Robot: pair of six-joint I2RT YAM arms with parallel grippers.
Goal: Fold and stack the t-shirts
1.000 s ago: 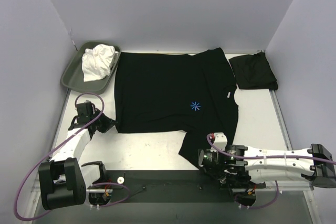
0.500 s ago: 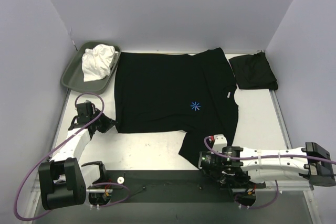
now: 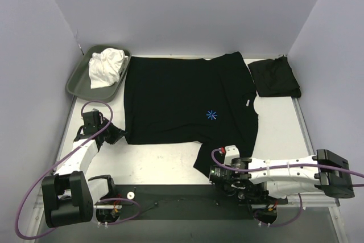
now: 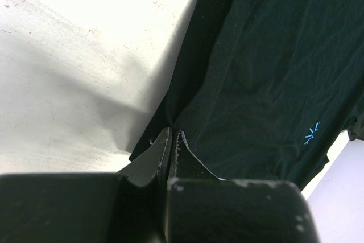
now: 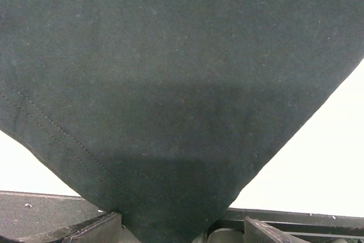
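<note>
My left fingers (image 4: 149, 163) clenched on the spread t-shirt (image 3: 176, 101) at its hem corner, my right fingers (image 5: 85, 230) released wide astride its sleeve tip, table (image 3: 165, 160) showing between.

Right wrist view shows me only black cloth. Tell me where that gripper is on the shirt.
Observer: The right gripper is at the near sleeve of the spread shirt, by the table's front edge.
Operator: Report the left arm.
Observer: The left gripper is shut on that shirt's near hem corner.
Operator: Name what else needs stacking.
Observer: A second black shirt, folded, lies at the far right.
</note>
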